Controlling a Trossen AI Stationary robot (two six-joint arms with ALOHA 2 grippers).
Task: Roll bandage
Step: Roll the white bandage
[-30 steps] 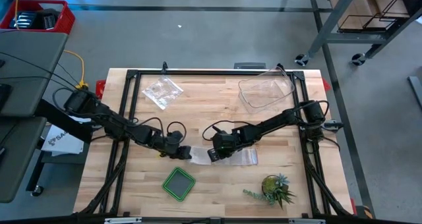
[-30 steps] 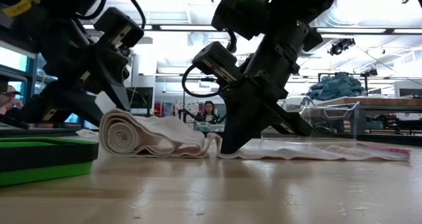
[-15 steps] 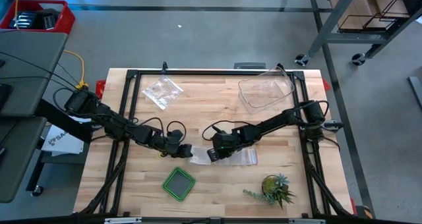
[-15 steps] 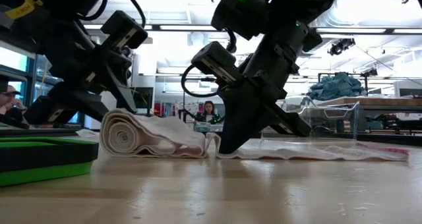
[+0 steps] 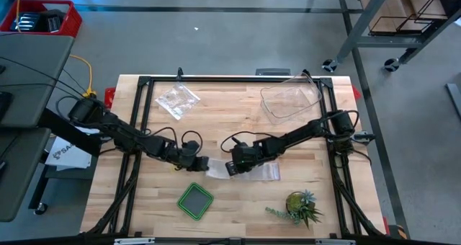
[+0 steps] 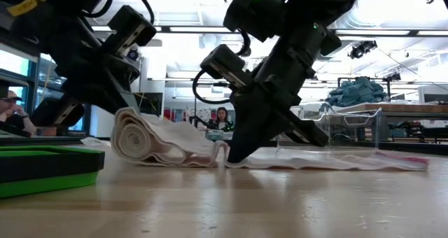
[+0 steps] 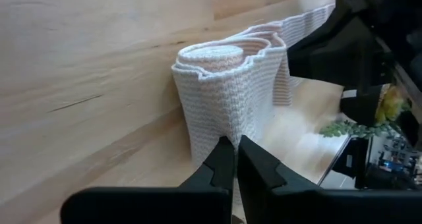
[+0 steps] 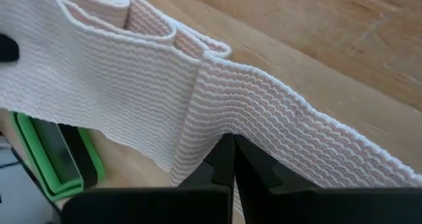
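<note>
In the high view, the bandage [image 5: 241,171] lay at the frame's centre on the worktop [image 5: 158,202], between the left pincer [image 5: 204,164] and the right pincer [image 5: 232,168]. A tray [image 5: 195,200] sat below it, a plant [image 5: 299,206] lower right, a bag [image 5: 177,99] upper left, a tub [image 5: 289,101] upper right.

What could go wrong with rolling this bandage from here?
The roll looks loose: its layers gape and one side seems lifted off the table, so it might slacken or unwind. The left gripper pinches only an edge of it, which could slip out. The right gripper presses the strip where it has bunched into a fold, so a crease may get wound in.
</note>
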